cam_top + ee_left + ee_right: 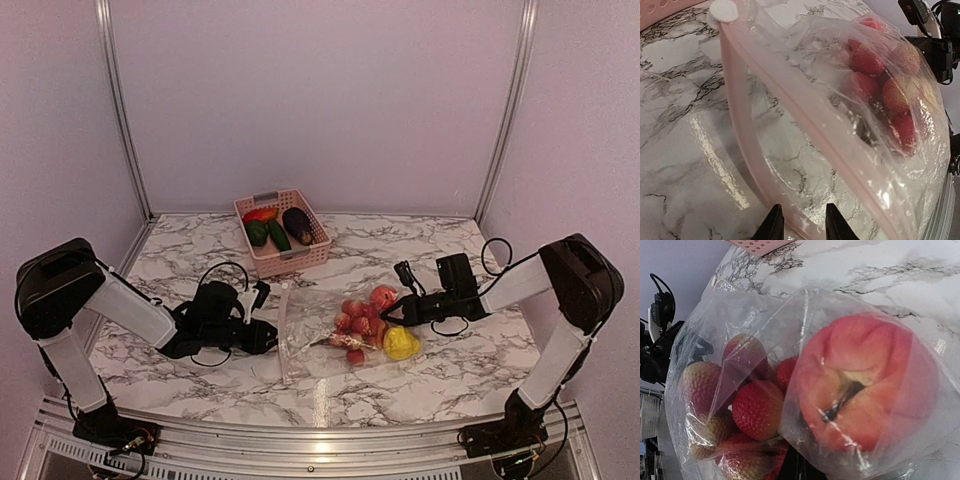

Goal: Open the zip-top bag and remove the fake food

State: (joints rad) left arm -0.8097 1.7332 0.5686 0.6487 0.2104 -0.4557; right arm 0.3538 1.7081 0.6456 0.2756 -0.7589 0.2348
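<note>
1. Bag point(300, 338) is lying between both claws, looking unzipped, toy fruit point(360, 320) sitting inside.
2. Left claw point(804, 226) is gaping around its zip edge; right claw point(392, 312) is clamping its opposite end.
3. Emptying is remaining.

Pink slotted plastic basket point(290, 258): stands upright at the far middle of my table, near the back wall. White marble-patterned tabletop with grey veins point(190, 262): glossy, with a bright streak of reflected light in front of me. Pale lilac wall panels point(320, 100): close off the back and both sides. Ribbed aluminium rail point(300, 440): runs along the near edge.
</note>
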